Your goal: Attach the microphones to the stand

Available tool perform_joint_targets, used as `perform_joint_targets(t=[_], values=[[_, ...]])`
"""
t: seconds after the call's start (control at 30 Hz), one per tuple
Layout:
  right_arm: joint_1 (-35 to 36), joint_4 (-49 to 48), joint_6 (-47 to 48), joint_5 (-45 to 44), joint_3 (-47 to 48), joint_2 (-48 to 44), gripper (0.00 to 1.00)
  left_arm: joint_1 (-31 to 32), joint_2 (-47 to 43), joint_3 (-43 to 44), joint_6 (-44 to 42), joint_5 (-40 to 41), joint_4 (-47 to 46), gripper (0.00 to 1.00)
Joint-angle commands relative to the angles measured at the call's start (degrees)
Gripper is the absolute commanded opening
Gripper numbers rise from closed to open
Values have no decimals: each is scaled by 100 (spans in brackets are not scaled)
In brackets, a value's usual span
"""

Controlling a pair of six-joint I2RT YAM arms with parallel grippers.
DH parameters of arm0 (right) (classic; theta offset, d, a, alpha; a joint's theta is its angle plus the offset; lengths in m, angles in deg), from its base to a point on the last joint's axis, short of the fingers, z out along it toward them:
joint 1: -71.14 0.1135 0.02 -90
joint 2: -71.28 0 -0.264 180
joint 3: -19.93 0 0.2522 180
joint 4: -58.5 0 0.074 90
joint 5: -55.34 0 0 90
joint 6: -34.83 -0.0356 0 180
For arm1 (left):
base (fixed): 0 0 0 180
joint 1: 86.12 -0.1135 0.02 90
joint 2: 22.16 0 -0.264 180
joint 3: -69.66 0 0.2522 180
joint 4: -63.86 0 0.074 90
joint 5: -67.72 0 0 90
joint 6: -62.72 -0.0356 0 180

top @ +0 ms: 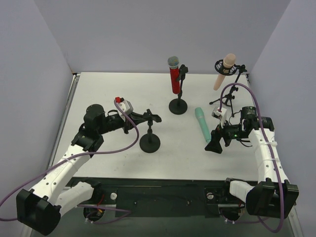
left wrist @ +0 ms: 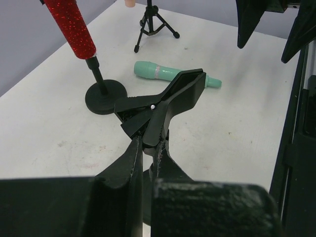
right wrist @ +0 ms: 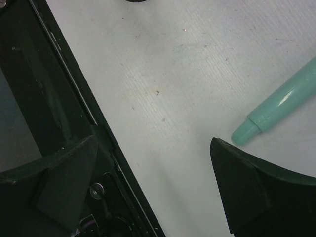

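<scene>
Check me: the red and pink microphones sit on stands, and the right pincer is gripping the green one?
No: the green microphone lies loose on the table beside the open right pincer, per the right wrist view. The rest holds.

**Left wrist view**
- Red microphone [left wrist: 73,27], 11 o'clock: head cut off by the top edge.
- Peach-pink microphone [left wrist: 130,3], 12 o'clock: a sliver only.
- Tripod stand [left wrist: 154,22]: upper part cropped.
- Mint green microphone [left wrist: 153,70]: mid-body hidden behind the clip [left wrist: 173,96].
- Short stand [top: 149,143]: pole and base hidden beneath the left gripper [left wrist: 149,148], which is blurred in the foreground and shut just below the clip's rear.
- Right gripper [left wrist: 264,54], 1 o'clock: finger roots cropped.

**Right wrist view**
- Mint green microphone [right wrist: 281,106], 3 o'clock: tail end only.
- Dark round base [right wrist: 136,1], 12 o'clock: a sliver; which stand, cannot tell.
- Right gripper's fingers [right wrist: 247,187]: cut by the bottom edge.
</scene>
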Motion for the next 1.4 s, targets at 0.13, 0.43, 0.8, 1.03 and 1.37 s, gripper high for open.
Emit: perform_joint_targets(t=[0.13,0.43,0.8,1.03,1.37], values=[[-13,258,185,261,211,37,92,547,-462,157,609,1241,265,0],[-13,276,185,270,220,81,92,1233,-1043,-282,2148,3062,239,0],[-13,276,193,235,220,134,92,1260,-1219,-450,2298,2993,203,47],[-13,285,202,226,220,152,92,1102,-1588,-64,1501,2398,1142,82],[4,478,430,226,263,152,92,-1025,-992,-239,814,-739,151,84]])
